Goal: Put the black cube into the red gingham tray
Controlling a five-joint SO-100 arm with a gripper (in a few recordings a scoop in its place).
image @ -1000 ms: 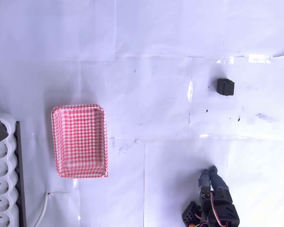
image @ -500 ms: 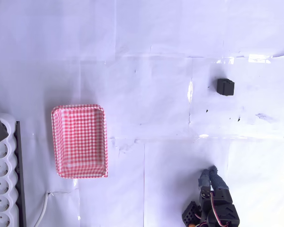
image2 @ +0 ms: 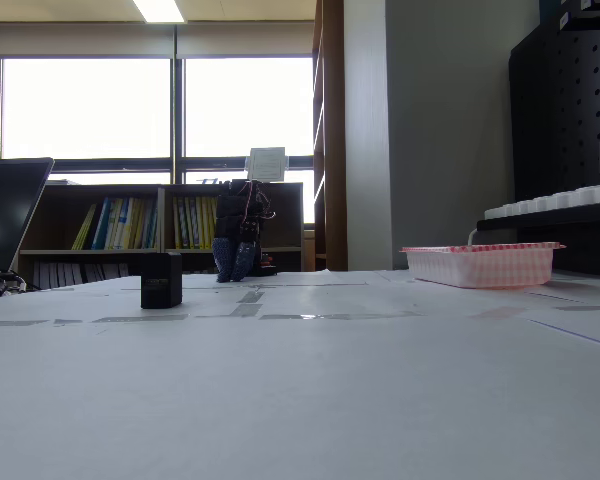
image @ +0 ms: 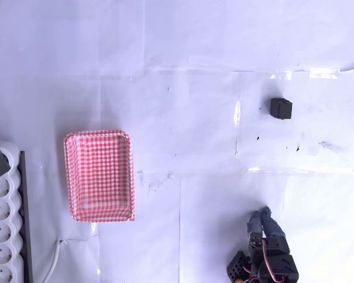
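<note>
In the overhead view the black cube [image: 281, 108] is seen on the white paper-covered table [image: 183, 71], in the upper right part of the picture, resting flat and touched by nothing. The red gingham tray [image: 99, 175] is placed well apart from it, toward the left, with nothing seen inside it. The stretch of paper between cube and tray is crossed only by glossy tape seams and a few small dark marks. Just beside the tray's left side, at the picture's edge, a white multi-socket power strip [image: 2, 236] is laid, with a white cable [image: 54, 259] running down from near the tray's lower corner. The gripper [image: 260, 217] is found at the lower right, near the bottom edge and well below the cube; its blue fingers are drawn close together with nothing held between them. In the fixed view the cube [image2: 161, 279] stands on the table at left, the gripper [image2: 234, 260] hangs behind it with its tips near the surface, and the tray [image2: 480, 263] sits at right. A laptop [image2: 5, 215] is seen at the left edge and bookshelves [image2: 140, 222] under the windows.
</note>
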